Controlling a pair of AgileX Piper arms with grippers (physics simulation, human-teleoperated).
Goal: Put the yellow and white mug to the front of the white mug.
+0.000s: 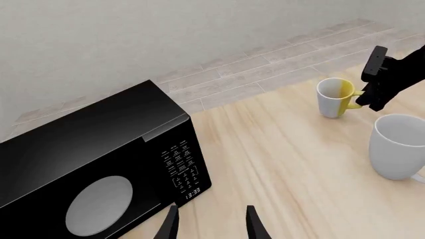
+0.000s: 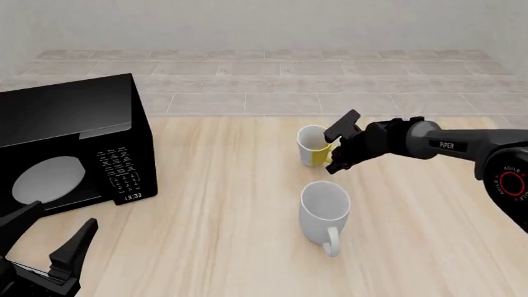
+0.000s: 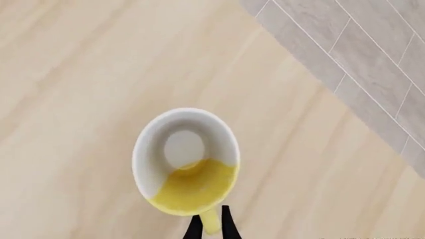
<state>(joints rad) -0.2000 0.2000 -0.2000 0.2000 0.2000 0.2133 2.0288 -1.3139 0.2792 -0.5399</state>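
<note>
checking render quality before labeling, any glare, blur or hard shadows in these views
Front view: sharp throughout, flat even light, faint soft shadows beside the white mug. Left wrist view: broad soft sheen on the microwave top, no blown-out glare. Right wrist view: crisp, the yellow and white mug interior evenly lit, right tool fingers cropped at the frame edge.

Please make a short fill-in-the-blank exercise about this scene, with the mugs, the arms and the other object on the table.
1. The right gripper has its fingers on either side of the ____ of the yellow and white mug.
2. In the front view, the white mug stands ____ to the camera than the yellow and white mug.
3. The black appliance at the table's left is a ____.
4. The left gripper holds ____.

Missing words: handle; nearer; microwave; nothing
</note>
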